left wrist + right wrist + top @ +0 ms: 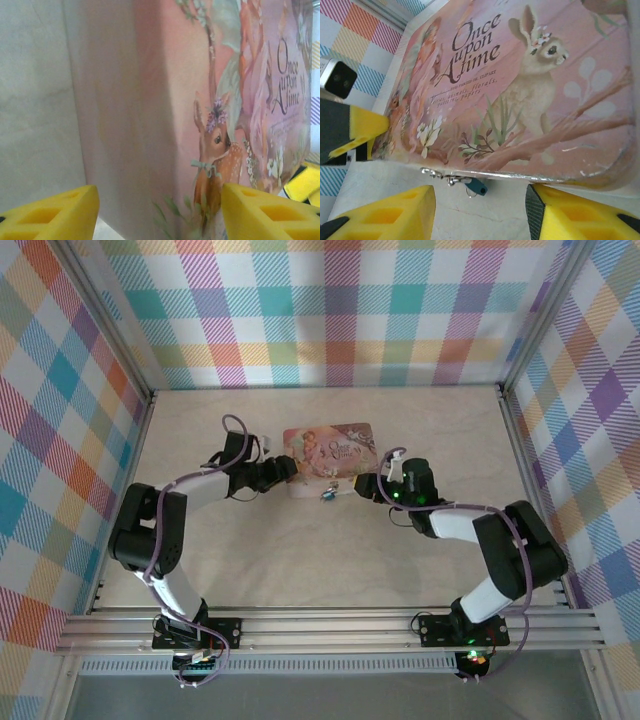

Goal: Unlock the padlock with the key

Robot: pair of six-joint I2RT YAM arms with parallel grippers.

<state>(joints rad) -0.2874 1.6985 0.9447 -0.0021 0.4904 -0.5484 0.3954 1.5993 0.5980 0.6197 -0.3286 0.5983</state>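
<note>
The padlock [477,186] (small, blue) hangs on the clasp [440,175] at the near side of the pink tin [328,450], which lies toward the table's [320,560] far edge. The right gripper [480,220] is half open just before the padlock. The left gripper [160,212], also partly open, faces the tin's left end.

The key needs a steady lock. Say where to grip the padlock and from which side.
Likely its blue body, approached from the front: the padlock hangs off the pink tin at its front clasp, body exposed, with the open right gripper facing it.
</note>
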